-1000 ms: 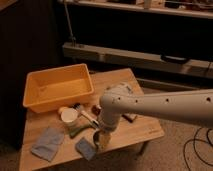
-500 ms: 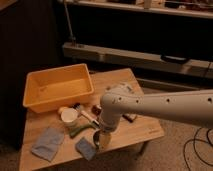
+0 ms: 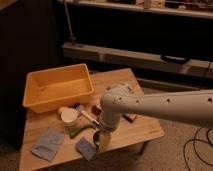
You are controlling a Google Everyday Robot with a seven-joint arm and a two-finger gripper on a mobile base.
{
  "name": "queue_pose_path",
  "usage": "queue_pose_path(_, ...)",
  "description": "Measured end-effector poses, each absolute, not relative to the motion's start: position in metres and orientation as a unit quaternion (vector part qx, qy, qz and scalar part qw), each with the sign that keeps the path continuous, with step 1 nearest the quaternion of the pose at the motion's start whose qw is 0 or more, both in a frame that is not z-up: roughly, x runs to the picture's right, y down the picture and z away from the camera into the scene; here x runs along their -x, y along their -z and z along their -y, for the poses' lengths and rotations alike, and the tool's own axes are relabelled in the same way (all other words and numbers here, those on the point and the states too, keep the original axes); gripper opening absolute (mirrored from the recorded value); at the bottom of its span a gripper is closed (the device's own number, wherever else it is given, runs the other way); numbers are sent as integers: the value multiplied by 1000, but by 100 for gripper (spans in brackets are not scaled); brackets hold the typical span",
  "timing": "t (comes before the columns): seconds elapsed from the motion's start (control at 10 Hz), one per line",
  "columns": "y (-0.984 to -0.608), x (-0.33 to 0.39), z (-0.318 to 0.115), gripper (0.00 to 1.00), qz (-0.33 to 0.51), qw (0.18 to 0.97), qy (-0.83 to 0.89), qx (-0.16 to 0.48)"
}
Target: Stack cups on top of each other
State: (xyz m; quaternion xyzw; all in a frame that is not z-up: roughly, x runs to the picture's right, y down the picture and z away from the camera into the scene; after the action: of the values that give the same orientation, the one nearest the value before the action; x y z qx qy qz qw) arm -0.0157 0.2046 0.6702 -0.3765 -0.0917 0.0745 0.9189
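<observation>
A long, thin green object [image 3: 78, 131] lies on the wooden table [image 3: 140, 131], just in front of a white bowl [image 3: 69, 116]. A small dark object [image 3: 96, 107], perhaps the dark cup, shows beside the arm's elbow and is partly hidden by it. The white arm [image 3: 165, 106] reaches in from the right and bends down over the table's front. My gripper [image 3: 102, 140] points down near the front edge, to the right of the green object and apart from it. Its fingers stand open, with nothing visible between them.
A large orange bin [image 3: 57, 89] fills the back left of the table. Two blue-grey cloths [image 3: 47, 143] [image 3: 86, 148] lie near the front edge. A thin utensil [image 3: 87, 119] lies by the bowl. A dark shelf unit [image 3: 140, 55] stands behind the table, and cables [image 3: 197, 145] trail on the floor at right.
</observation>
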Motion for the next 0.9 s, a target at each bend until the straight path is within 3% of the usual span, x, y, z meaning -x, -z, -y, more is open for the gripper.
queue_pose_path(0.9, -682, 15, -192, 80, 56, 906, -59, 416)
